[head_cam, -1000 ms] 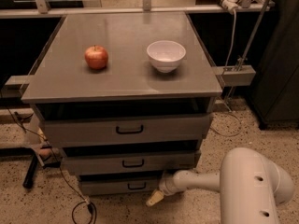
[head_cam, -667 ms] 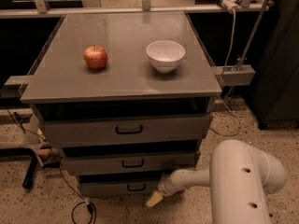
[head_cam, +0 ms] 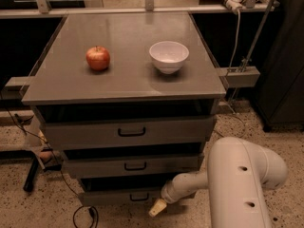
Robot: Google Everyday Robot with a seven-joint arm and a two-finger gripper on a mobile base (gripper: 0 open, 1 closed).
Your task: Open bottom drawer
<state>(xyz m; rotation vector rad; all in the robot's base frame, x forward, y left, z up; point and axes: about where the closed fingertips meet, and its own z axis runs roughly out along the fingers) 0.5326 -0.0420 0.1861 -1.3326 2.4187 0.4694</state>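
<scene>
The bottom drawer (head_cam: 114,197) is the narrowest grey drawer, lowest in the stack, with a small black loop handle (head_cam: 139,197). Its front stands slightly forward of the cabinet, with a dark gap above it. My gripper (head_cam: 157,207) is at the drawer's lower right, just right of the handle and close to the floor. Its pale tip points down and left. My white arm (head_cam: 240,179) reaches in from the lower right. The mid-width drawer (head_cam: 135,166) and the widest drawer (head_cam: 130,132) sit above.
A red apple (head_cam: 98,58) and a white bowl (head_cam: 168,56) sit on the grey cabinet top (head_cam: 128,80). Cables (head_cam: 80,215) and a dark bar (head_cam: 32,174) lie on the speckled floor at the left. A dark cabinet (head_cam: 285,70) stands at the right.
My arm's white housing has swung left and closer to the view. The gripper stays by the bottom drawer's right end, slightly lower. The bottom drawer has come slightly out; the upper drawers have not visibly moved.
</scene>
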